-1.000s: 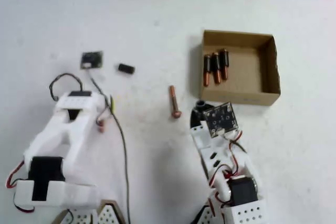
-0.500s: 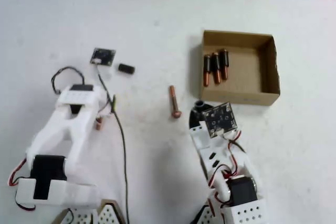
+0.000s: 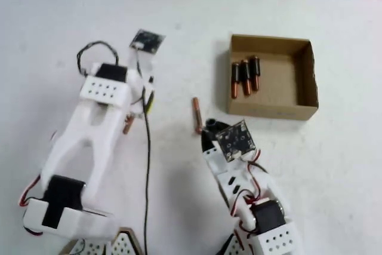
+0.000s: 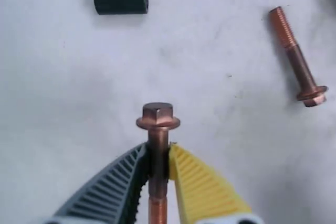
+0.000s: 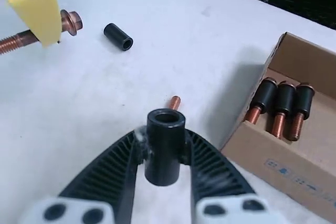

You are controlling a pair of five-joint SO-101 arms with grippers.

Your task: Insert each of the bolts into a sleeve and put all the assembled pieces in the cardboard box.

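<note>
My left gripper [image 4: 157, 151] is shut on a copper bolt [image 4: 157, 118], head pointing away from the wrist. In the high view this gripper [image 3: 145, 101] hangs left of centre, with the bolt's shank end [image 3: 127, 125] sticking out. My right gripper [image 5: 165, 141] is shut on an upright black sleeve [image 5: 165, 145]; it hovers [image 3: 210, 128] just beside a loose bolt [image 3: 196, 111] lying on the table. A loose black sleeve [image 4: 121, 0] lies ahead of the left gripper, also [image 5: 117, 36]. The cardboard box [image 3: 271, 111] holds three assembled pieces [image 3: 245, 76].
The white table [image 3: 179, 22] has free room at the back and left. The box wall [image 5: 294, 156] stands close to the right gripper's side. A black cable [image 3: 147, 165] trails from the left arm across the table's front.
The left arm has moved away from the front and to the right, carrying its bolt over the loose sleeve's area. The right gripper with its sleeve shifted left, toward the loose bolt.
</note>
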